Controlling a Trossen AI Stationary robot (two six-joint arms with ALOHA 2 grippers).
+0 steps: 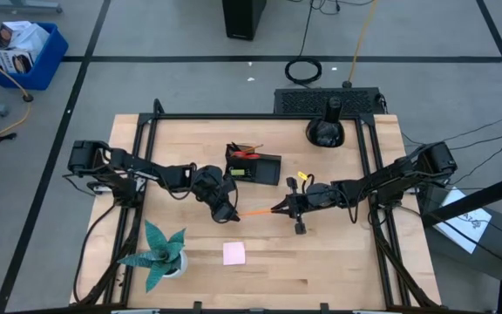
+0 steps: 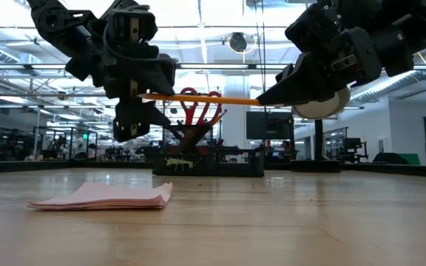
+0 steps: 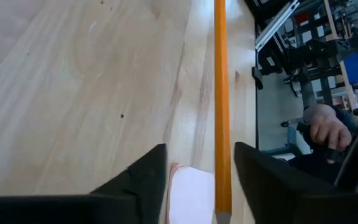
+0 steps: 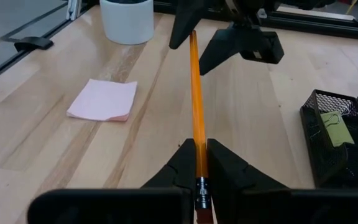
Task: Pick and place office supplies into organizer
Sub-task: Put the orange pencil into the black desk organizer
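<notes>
An orange pencil (image 1: pixel 253 212) (image 2: pixel 198 98) hangs level above the table between my two grippers. My right gripper (image 1: pixel 279 209) (image 4: pixel 199 163) is shut on its eraser end. My left gripper (image 1: pixel 231 212) (image 3: pixel 197 180) is open. Its fingers stand on either side of the pencil's (image 3: pixel 221 93) other end without plainly touching it. The black organizer (image 1: pixel 253 166) (image 2: pixel 205 159) (image 4: pixel 334 134) stands behind, with red-handled scissors (image 2: pixel 198 103) upright in it. A pink sticky-note pad (image 1: pixel 234 253) (image 2: pixel 106 196) (image 4: pixel 103 99) lies flat on the table. My right gripper pinches the pencil between its two fingers just ahead of the metal ferrule and eraser (image 4: pixel 198 171). The fingers come level from the table's right and lie along the pencil. The pencil is lifted clear and level, with its free end pointing toward the left gripper.
A teal spiky plant (image 1: pixel 159 253) in a white pot (image 4: pixel 126 18) stands near the front left. A round black domed object (image 1: pixel 325 131) sits at the far edge. A small yellow piece (image 1: pixel 303 176) is fixed on top of my right gripper. A person's hand (image 3: pixel 325 127) shows beyond the table.
</notes>
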